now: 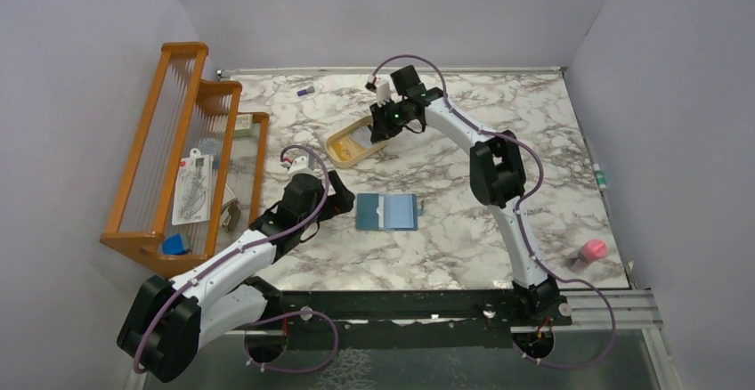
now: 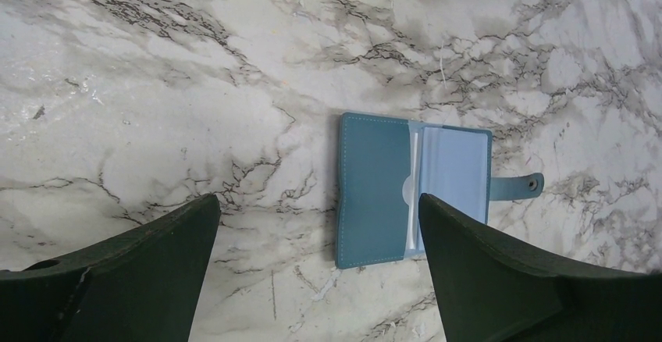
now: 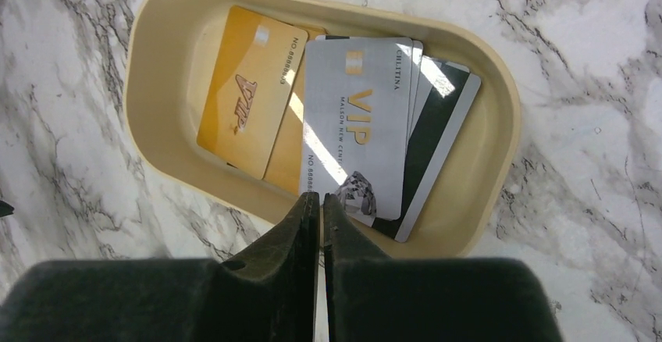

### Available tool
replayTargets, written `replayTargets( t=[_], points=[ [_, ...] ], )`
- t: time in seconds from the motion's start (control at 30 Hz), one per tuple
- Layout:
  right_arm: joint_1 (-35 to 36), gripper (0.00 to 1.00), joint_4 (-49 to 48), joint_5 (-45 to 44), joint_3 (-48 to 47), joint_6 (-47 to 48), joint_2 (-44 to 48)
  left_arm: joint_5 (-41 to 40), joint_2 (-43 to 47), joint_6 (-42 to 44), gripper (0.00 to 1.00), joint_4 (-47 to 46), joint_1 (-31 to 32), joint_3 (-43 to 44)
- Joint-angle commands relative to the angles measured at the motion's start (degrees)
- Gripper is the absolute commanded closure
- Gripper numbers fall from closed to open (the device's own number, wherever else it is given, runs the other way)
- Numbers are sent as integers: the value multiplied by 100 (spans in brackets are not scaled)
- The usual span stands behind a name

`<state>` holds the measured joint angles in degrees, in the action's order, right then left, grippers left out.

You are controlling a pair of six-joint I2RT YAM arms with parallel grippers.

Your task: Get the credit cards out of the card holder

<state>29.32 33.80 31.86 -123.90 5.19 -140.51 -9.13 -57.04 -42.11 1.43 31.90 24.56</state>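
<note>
The teal-blue card holder (image 1: 387,212) lies open and flat on the marble table, also in the left wrist view (image 2: 375,194), snap tab to its right. A pale strip shows at its fold; I cannot tell if it is a card. My left gripper (image 1: 343,201) (image 2: 318,199) is open and empty, just left of the holder. Several credit cards lie in the tan oval tray (image 3: 500,100): a gold one (image 3: 246,92), a silver one (image 3: 355,123), a dark-striped one (image 3: 437,139). My right gripper (image 1: 378,129) (image 3: 318,196) is shut and empty above the tray's near rim (image 1: 334,151).
An orange wooden rack (image 1: 178,141) with papers stands along the left wall. A pink object (image 1: 592,249) sits at the right front. A small purple item (image 1: 305,92) lies at the back, and a green-white item (image 1: 599,176) at the right edge.
</note>
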Motion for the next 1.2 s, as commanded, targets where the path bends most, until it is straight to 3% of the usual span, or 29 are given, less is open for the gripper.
replayTargets(
  t=[0.0,0.23,0.53,0.63,0.73,0.8,0.93,1.17],
  points=[
    [39,89,-209,-242,66,20,36,162,-30,97,2,-20,-48,-40],
    [39,86,-371,-334,134,-162,389,166,25,71,2,-17,-69,-71],
    [39,82,-1749,72,1125,-738,1781,308,-18,431,2,-363,-140,-129],
    [39,69,-1847,153,1453,-760,2198,489,98,745,2,-637,-149,-125],
    [39,30,-2236,27,2296,-831,2817,383,142,827,1,-655,-158,-11],
    [39,16,-2559,-63,2991,-919,3257,293,52,862,1,-609,-158,117],
    [38,6,-3032,-416,4214,-1188,4043,32,-85,1089,1,-461,-167,408],
    [30,0,-4097,-1024,6226,-1735,5583,-450,103,1442,1,-241,-196,917]
  ],
)
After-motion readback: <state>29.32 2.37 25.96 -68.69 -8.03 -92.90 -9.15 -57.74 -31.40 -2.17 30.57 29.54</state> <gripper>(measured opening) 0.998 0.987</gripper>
